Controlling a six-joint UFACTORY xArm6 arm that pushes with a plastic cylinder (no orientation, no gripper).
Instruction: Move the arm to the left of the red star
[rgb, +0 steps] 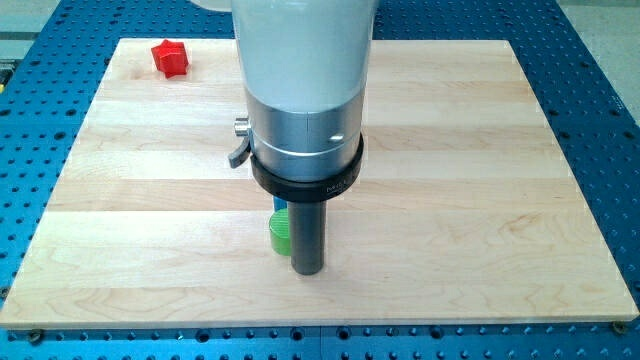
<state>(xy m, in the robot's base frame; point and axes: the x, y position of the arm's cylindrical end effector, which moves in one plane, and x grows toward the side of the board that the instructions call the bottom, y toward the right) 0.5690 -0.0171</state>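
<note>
The red star (170, 58) lies near the top left corner of the wooden board (480, 200). My tip (307, 271) is the lower end of the dark rod, near the view's bottom centre, far to the right of and below the red star. A green block (280, 234) sits right against the rod's left side, partly hidden by it; its shape is unclear. A sliver of a blue block (281, 206) shows just above the green one, mostly hidden behind the arm.
The arm's wide white and silver body (305, 100) fills the view's top centre and hides the board behind it. The board lies on a blue perforated table (30, 150).
</note>
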